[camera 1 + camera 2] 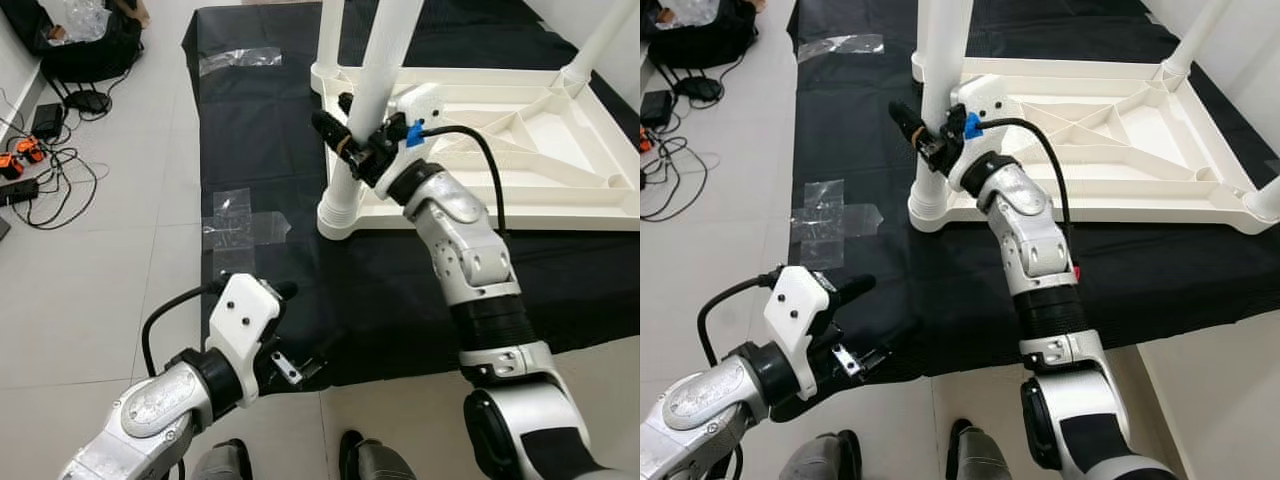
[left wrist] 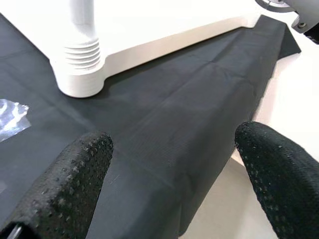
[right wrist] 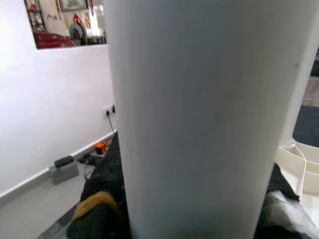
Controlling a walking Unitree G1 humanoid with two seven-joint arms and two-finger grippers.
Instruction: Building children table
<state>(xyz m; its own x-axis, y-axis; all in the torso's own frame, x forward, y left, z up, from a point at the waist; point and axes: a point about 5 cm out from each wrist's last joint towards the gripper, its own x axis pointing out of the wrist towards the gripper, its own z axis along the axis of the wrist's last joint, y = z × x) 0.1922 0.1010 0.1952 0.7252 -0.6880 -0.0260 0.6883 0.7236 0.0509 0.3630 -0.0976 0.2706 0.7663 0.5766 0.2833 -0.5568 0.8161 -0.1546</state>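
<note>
1 table: the white plastic table top (image 1: 520,150) lies upside down on a black cloth (image 1: 260,150) spread over a raised work surface, its ribbed underside facing up.
Legs: 4 white legs rise from its corners; the nearest leg (image 1: 375,80) stands in the threaded socket at the corner closest to the robot, and another leg (image 1: 605,40) stands at the far right corner.
Right gripper: the right gripper (image 1: 345,135) is clamped around the nearest leg, a little above its socket, 1 black finger on each side of the tube.
Left gripper: the left gripper (image 2: 174,169) hovers low over the near edge of the cloth, its 2 fingers (image 2: 70,184) spread apart with nothing between them.
Cloth: strips of clear tape (image 1: 240,225) are stuck on its left part.
Floor: cables and a power strip (image 1: 20,160) lie at the far left, beside a black bag (image 1: 85,40).
</note>
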